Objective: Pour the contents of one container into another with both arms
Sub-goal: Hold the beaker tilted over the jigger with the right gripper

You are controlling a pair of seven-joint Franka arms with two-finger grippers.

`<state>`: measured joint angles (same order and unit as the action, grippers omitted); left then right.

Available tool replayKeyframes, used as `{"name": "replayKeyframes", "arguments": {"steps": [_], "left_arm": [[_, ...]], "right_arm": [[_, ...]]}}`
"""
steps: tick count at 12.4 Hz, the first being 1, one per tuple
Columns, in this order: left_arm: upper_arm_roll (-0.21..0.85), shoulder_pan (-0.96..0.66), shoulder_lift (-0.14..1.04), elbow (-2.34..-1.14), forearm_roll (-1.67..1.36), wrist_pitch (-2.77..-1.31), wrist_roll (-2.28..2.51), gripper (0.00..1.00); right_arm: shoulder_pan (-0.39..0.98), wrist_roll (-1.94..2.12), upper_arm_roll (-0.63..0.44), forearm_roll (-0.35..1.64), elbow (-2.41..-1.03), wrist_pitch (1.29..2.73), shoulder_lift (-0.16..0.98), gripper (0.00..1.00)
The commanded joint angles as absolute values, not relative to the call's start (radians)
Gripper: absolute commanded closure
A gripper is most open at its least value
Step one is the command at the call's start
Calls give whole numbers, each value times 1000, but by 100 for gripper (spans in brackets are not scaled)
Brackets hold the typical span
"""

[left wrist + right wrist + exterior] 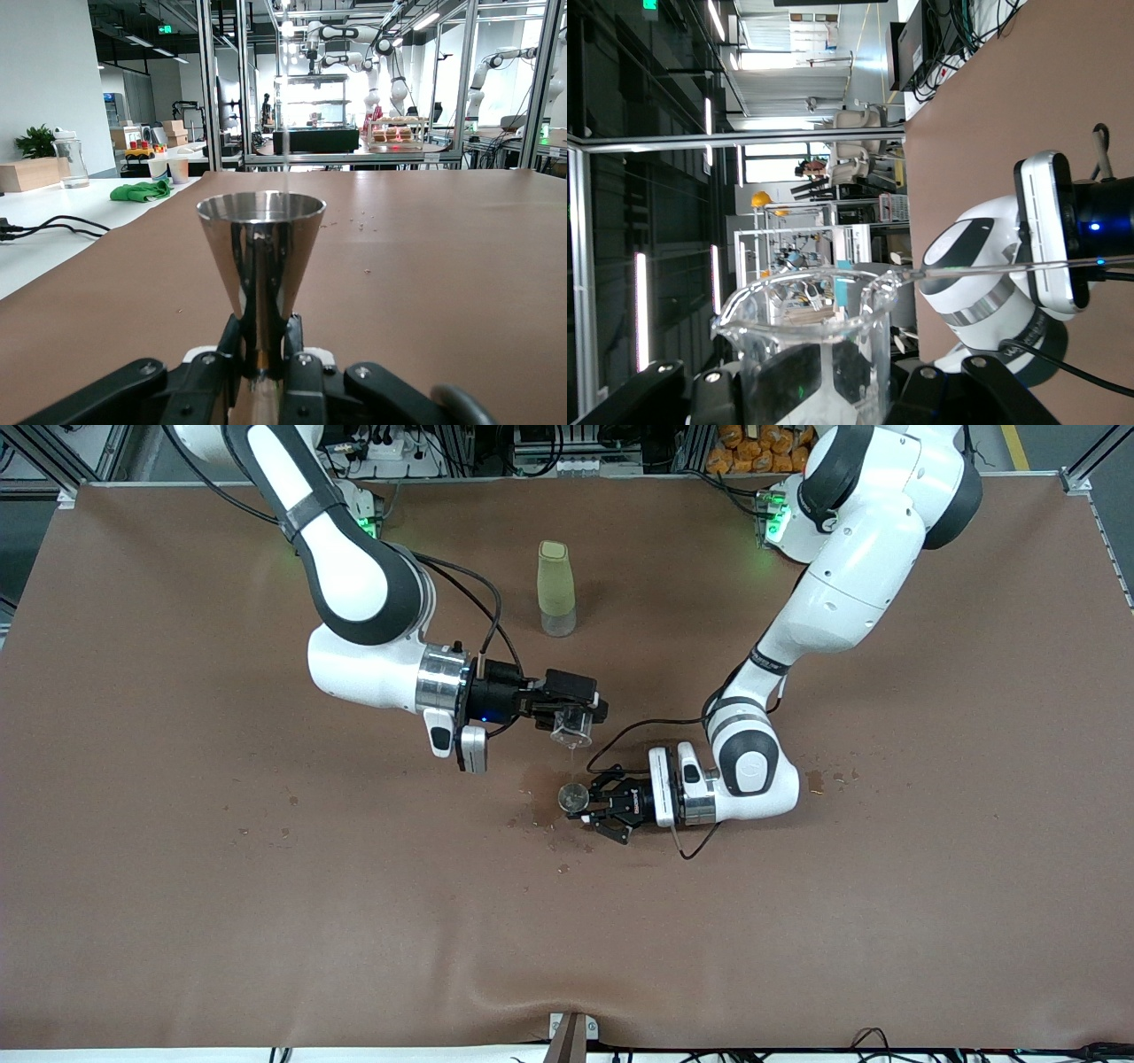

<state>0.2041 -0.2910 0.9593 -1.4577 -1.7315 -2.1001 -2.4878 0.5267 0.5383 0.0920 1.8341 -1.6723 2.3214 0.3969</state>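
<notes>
The small clear glass cup (571, 731) hangs tilted in my right gripper (578, 714), which is shut on it above the middle of the table. The right wrist view shows the glass cup (824, 341) between the black fingers (784, 376) of the right gripper (824, 385). A thin stream falls from it toward the silvery jigger (573, 797) just below. My left gripper (592, 808) is shut on the jigger and holds it upright, low over the table. In the left wrist view the jigger (261, 248) rises from the left gripper (263, 354), clamped at its narrow waist.
A tall pale-green bottle (556, 589) stands farther from the front camera than both grippers. Dark wet spots (536, 784) mark the brown table cover (266, 921) around the jigger, and more wet spots (837, 779) lie toward the left arm's end.
</notes>
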Motion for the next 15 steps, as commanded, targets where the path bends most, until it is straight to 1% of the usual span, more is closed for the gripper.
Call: {"name": "replayKeyframes", "arguments": {"steps": [1, 15], "left_arm": [[207, -285, 922, -1493, -1717, -2094, -2474, 100], [207, -285, 923, -1496, -1715, -2094, -2474, 100]], "right_arm": [[545, 517, 83, 1876, -1683, 2322, 374, 100], [561, 477, 83, 2043, -1684, 2325, 376, 100]]}}
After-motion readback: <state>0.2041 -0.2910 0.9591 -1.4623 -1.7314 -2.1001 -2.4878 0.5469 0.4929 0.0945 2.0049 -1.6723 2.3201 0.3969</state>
